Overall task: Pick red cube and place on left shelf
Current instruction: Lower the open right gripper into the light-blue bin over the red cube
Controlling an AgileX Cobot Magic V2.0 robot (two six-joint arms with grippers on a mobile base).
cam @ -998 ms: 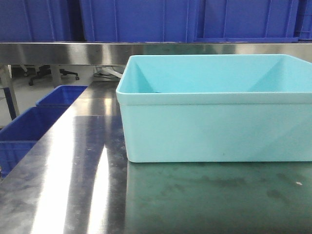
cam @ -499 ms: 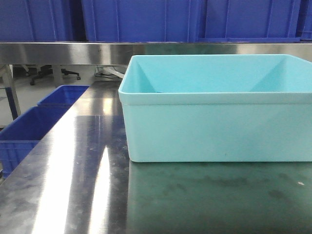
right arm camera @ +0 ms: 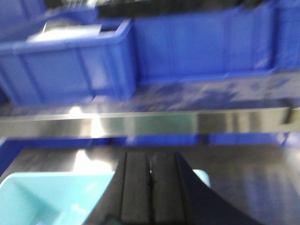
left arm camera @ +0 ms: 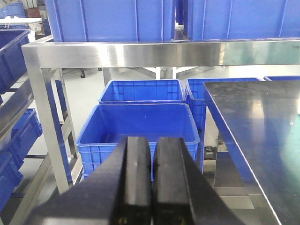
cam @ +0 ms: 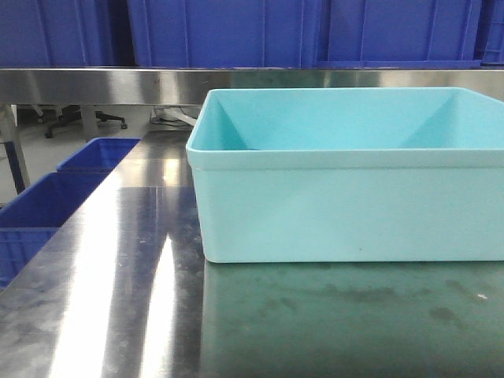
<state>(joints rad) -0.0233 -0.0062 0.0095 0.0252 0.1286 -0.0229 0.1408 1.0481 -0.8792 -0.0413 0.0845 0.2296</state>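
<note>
No red cube shows in any view. My left gripper (left arm camera: 153, 140) is shut and empty; it hangs off the left of the steel table (left arm camera: 262, 117), facing blue crates on the floor. A steel rack with sloping tiers of blue crates (left arm camera: 14, 117) shows at the left edge of that view; it may be the left shelf. My right gripper (right arm camera: 150, 157) is shut and empty, above the near rim of a pale turquoise bin (right arm camera: 56, 192); this view is blurred. The bin's inside (cam: 339, 126) shows only in part, and no cube shows in it.
The turquoise bin (cam: 346, 205) stands on the steel table (cam: 118, 260). A steel rail (cam: 102, 85) crosses above the table's far side with big blue crates (cam: 228, 31) on it. Open blue crates (left arm camera: 138, 124) sit on the floor left of the table.
The front view has shifted a little, but the bin has stayed in place. No gripper enters that view.
</note>
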